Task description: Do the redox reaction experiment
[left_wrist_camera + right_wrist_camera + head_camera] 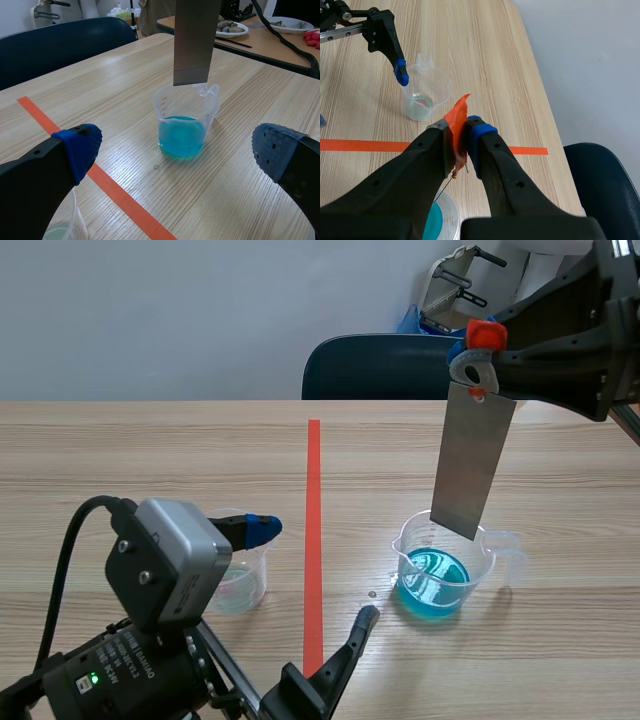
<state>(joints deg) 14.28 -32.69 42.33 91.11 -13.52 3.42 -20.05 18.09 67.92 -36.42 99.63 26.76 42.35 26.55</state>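
Metal strip [472,462] hangs clamped in right claw [480,350], left claw [176,147] gaping.

Wooden table [150,450], beaker of blue liquid [435,578], second clear beaker [245,587]

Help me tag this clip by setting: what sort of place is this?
Likely a robot test room: a wooden table marked with orange tape, a blue chair by a plain wall, and a beaker of blue liquid.

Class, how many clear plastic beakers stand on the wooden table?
2. One clear plastic beaker holding blue liquid stands right of the orange-red tape line, beneath the grey metal strip; the other beaker, holding a little pale liquid, stands left of the tape. None seems hidden.
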